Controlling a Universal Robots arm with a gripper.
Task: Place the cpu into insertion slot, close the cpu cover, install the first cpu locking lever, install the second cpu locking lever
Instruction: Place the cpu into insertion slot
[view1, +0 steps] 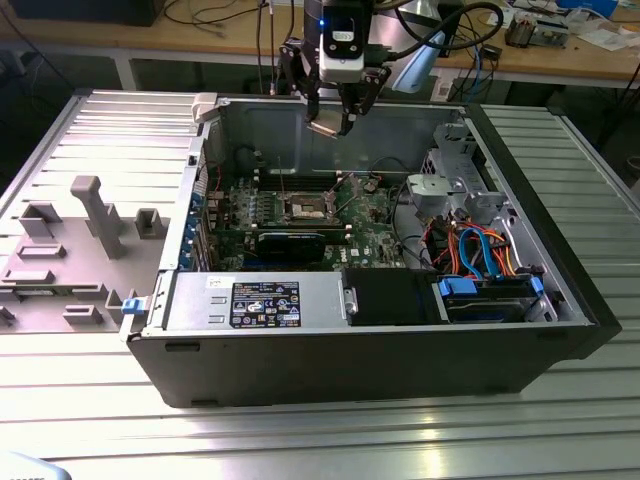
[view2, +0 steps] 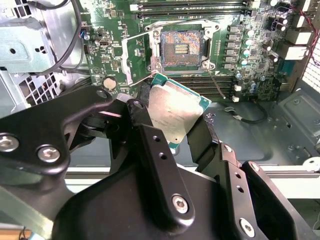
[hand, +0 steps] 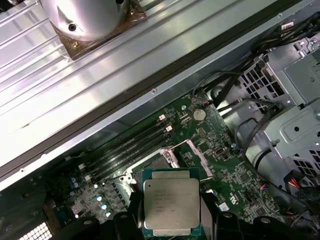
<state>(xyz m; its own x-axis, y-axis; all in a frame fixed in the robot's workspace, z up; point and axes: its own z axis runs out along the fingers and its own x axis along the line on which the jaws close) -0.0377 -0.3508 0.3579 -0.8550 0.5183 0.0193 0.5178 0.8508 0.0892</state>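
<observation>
My gripper (view1: 330, 122) hangs above the open computer case, shut on the cpu (view1: 325, 128), a flat silver-grey square chip with a green edge. In both wrist views the black fingers (view2: 141, 117) clamp the cpu (view2: 175, 112) by two opposite sides. Below it on the green board lies the insertion slot (view2: 182, 47), its dark centre bare and its contacts showing. The cpu cover (view2: 134, 60), a thin silver frame, stands swung up beside the slot. In the first wrist view the cpu (hand: 170, 202) hides part of the insertion slot (hand: 162, 161), with the cpu cover (hand: 192, 154) raised next to it.
The case walls (view1: 350, 355) surround the board. A long black card (view1: 292, 242) lies near the slot and memory slots (view2: 192, 10) run along both sides of it. A drive cage (view1: 450, 185) and coloured cables (view1: 480, 250) fill the exterior view's right. A grey fixture (view1: 90, 215) stands at the left.
</observation>
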